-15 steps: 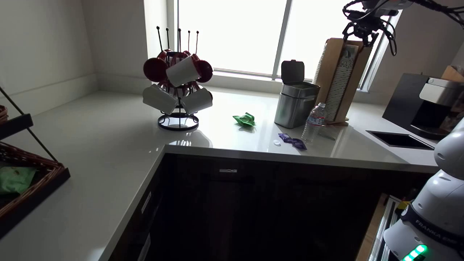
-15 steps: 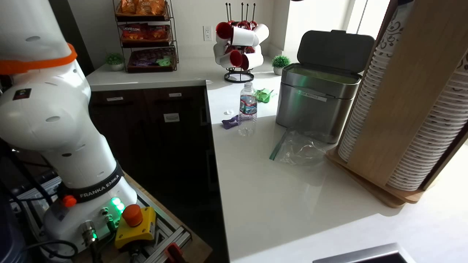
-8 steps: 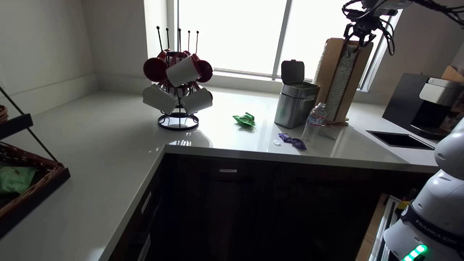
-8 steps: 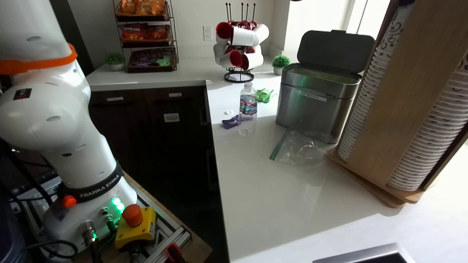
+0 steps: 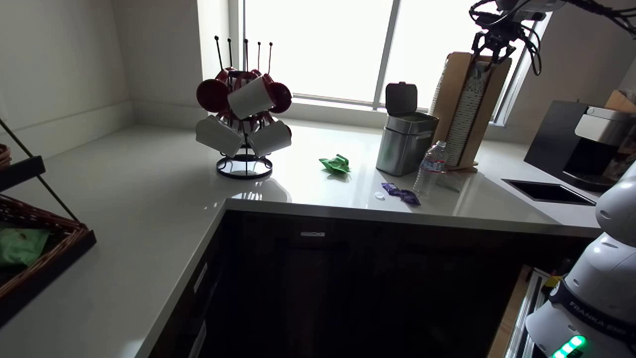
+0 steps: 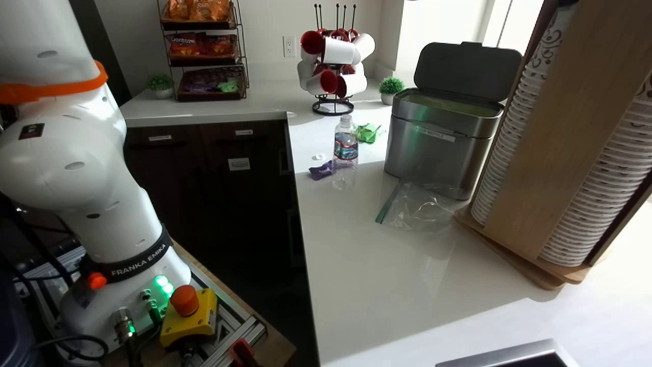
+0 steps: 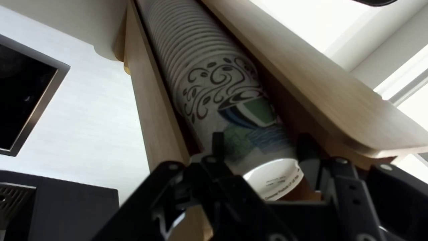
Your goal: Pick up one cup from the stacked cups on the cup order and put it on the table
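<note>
Paper cup (image 7: pixel 247 127) sits atop its stack (image 7: pixel 194 36), jaws either side, whether gripping it impossible to tell; lifting and placing on the surface (image 6: pixel 377 285) seemingly remain.

Both exterior views overlook the bench (image 6: pixel 367 285) and mug rack (image 5: pixel 244 176); in an exterior view I face the window (image 5: pixel 318 49); the wrist view, near, peers down the cups (image 7: pixel 214 77)

Shows green lights (image 6: pixel 162 281) low on white arm (image 6: pixel 119 224) in both exterior views | hangs gripper (image 7: pixel 260 147) high from wrist (image 5: pixel 529 6), angled downward | holds fingers (image 7: pixel 218 144) apart, level with each other in wrist view | leaves clamping unclear
</note>
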### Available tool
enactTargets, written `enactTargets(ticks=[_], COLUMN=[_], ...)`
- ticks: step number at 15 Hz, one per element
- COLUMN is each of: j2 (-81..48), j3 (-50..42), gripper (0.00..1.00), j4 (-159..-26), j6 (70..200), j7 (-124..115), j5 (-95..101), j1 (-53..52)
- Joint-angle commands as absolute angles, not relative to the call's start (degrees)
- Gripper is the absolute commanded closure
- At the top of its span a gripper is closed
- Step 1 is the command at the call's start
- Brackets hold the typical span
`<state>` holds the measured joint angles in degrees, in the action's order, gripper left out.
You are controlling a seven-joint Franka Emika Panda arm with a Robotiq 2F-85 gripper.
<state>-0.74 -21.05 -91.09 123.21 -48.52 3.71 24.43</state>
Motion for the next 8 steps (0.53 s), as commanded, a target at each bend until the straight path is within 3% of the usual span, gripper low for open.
enactTargets(ticks=[1, 8], j2=[0.17, 1.26], j3=[-21.59, -21.42], gripper=[0.69, 0.69], j4=[-90.62, -90.34], j6=[122.94, 123.06], j7=[-49.41, -49.36], j5=[3.16, 3.9], j1=[23.63, 23.52])
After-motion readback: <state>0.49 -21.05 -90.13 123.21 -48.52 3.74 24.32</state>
